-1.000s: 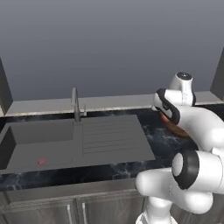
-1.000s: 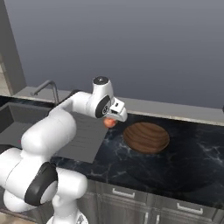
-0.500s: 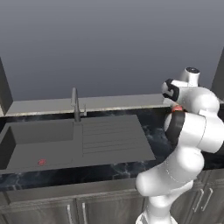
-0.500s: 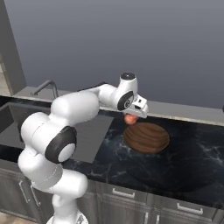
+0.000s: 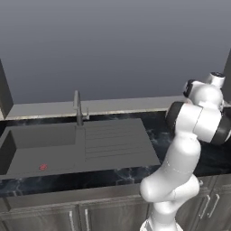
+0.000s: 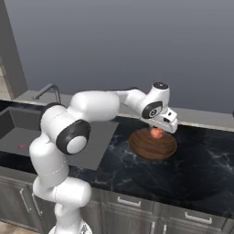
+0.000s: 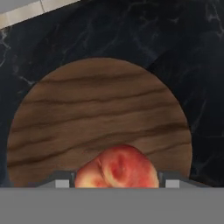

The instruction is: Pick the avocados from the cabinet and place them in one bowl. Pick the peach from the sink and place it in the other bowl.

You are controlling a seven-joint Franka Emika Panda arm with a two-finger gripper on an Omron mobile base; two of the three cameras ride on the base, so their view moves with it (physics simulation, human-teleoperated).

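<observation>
Your gripper (image 6: 157, 133): clamped on the peach (image 6: 156, 133), held just above the middle of the wooden bowl (image 6: 153, 144). Bowl: on the black marble counter (image 6: 201, 160), toward its back edge, right of the sink (image 5: 72, 146). Faucet (image 5: 78, 107): behind the basin.

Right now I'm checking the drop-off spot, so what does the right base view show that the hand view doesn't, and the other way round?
Right base view alone: the sink with its faucet, the lower cabinet doors, and the gripper seen from outside, above the bowl. Hand view alone: the bowl's wood grain close up, and the peach's blotchy skin. Both show the peach held over the brown wooden bowl on the dark marble counter.
</observation>
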